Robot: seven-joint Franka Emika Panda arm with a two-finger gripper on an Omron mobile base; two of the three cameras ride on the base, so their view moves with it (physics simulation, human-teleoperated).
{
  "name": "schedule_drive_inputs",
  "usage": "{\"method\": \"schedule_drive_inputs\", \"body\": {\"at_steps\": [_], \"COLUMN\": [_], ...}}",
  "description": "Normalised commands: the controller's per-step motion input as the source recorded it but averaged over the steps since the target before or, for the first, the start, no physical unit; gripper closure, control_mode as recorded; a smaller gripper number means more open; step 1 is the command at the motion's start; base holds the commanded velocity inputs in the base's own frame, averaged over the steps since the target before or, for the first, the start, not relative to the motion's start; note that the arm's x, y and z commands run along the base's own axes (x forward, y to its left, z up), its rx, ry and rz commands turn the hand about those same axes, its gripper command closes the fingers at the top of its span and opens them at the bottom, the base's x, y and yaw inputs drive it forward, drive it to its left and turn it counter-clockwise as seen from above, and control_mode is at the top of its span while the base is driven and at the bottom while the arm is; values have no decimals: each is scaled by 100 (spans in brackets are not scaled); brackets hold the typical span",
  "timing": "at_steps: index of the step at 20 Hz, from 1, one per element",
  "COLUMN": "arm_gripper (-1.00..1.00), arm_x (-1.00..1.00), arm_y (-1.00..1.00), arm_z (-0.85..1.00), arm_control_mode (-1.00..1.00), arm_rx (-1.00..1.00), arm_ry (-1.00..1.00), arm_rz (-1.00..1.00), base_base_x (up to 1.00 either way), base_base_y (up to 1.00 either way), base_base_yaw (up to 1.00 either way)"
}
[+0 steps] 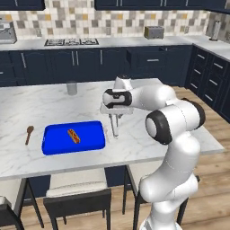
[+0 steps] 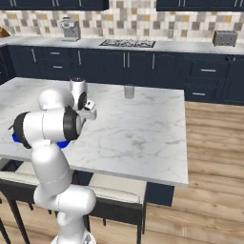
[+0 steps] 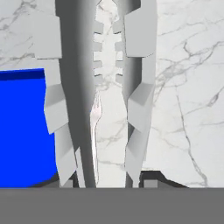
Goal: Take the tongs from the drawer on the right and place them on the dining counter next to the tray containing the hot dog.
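My gripper (image 1: pixel 115 117) hangs over the white marble dining counter (image 1: pixel 54 101), shut on the silver-grey tongs (image 1: pixel 115 128). The tongs point straight down, their tips close above the marble just right of the blue tray (image 1: pixel 92 139). The small hot dog (image 1: pixel 73 135) lies in the middle of the tray. In the hand view the tongs (image 3: pixel 131 87) run up the picture between my fingertips (image 3: pixel 148 180), with the tray's edge (image 3: pixel 22 131) to the left. The navy drawer (image 1: pixel 152 59) with its short horizontal handle is in the far cabinet row.
A brown wooden spoon (image 1: pixel 29 134) lies left of the tray, and a grey cup (image 1: pixel 72 87) stands near the counter's far edge. Stools (image 1: pixel 76 197) are tucked under the near edge. A stove (image 1: pixel 72 42) and toaster (image 1: pixel 154 32) sit on the back worktop.
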Motion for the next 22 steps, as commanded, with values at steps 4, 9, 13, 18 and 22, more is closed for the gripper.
{"method": "schedule_drive_inputs", "body": {"at_steps": [4, 9, 13, 18, 22], "arm_gripper": [100, 100, 100, 100, 100], "arm_x": [17, 0, 0, 0, 8], "arm_y": [-1, 0, 0, 0, 0], "arm_z": [-30, -28, -27, -25, -18], "arm_control_mode": [-100, -100, -100, -100, -100], "arm_rx": [0, 0, 0, 0, 0], "arm_ry": [7, 5, 7, 6, 3], "arm_rz": [0, 0, 0, 0, 0], "base_base_x": [0, 0, 0, 0, 0], "base_base_y": [0, 0, 0, 0, 0], "base_base_yaw": [0, 0, 0, 0, 0]}}
